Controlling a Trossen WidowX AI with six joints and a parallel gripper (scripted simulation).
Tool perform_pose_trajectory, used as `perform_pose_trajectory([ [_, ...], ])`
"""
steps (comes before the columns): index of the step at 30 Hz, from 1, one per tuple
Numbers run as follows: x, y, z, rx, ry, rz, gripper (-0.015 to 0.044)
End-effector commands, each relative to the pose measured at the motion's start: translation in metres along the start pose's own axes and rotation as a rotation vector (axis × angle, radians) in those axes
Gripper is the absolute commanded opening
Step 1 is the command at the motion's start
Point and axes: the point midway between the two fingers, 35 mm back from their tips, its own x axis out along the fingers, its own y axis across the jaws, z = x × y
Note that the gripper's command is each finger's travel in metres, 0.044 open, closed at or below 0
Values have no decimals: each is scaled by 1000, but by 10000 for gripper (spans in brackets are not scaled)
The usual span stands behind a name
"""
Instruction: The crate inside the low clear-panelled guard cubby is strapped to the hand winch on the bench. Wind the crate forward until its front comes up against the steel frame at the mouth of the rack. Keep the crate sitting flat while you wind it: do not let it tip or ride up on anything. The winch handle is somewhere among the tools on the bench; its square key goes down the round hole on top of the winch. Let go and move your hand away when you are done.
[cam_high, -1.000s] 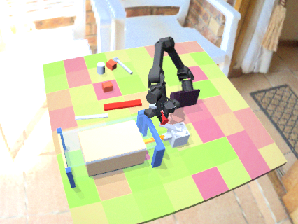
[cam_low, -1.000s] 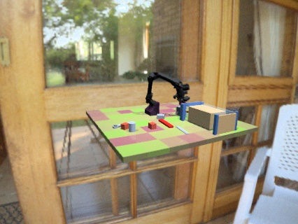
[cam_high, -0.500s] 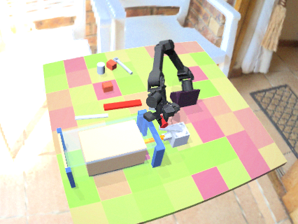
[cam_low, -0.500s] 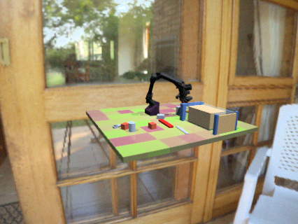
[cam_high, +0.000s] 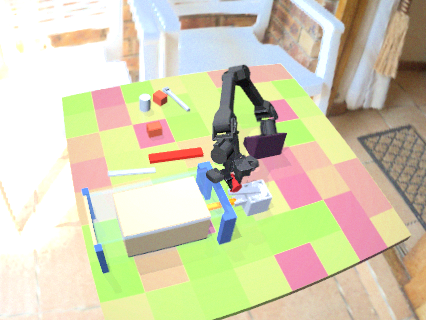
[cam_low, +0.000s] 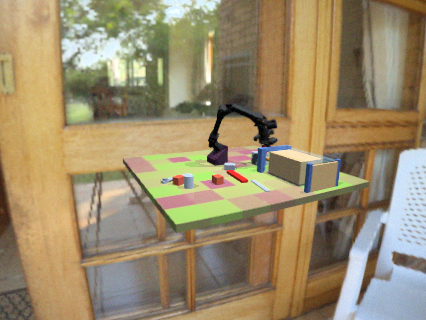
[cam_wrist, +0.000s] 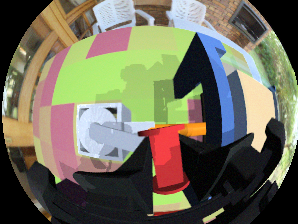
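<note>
The beige crate sits flat inside the clear-panelled cubby, a little back from the blue frame at its mouth. An orange strap runs from the crate to the grey-white winch in front of the frame. My gripper is shut on the red winch handle. It holds the handle just above the bench, between the frame and the winch, beside the winch's top.
A long red bar and a thin white bar lie behind the cubby. Two orange cubes, a grey cylinder and a grey tool sit at the far side. The arm's purple base stands behind the winch.
</note>
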Motion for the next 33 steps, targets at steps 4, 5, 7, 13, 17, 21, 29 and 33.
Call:
perform_pose_trajectory([
  [4, 8, -5, 22, -1, -25, -12, 0],
  [5, 9, -5, 23, -1, -25, -12, 0],
  [7, 10, -5, 26, -1, -25, -12, 0],
  [13, 13, -5, 34, -1, -26, -12, 0],
  [17, 15, -4, 40, -1, -27, -12, 0],
  [21, 18, -3, 45, -1, -27, -12, 0],
  [29, 22, 0, 56, -1, -28, -12, 0],
  [33, 24, 2, 61, -1, -28, -12, 0],
])
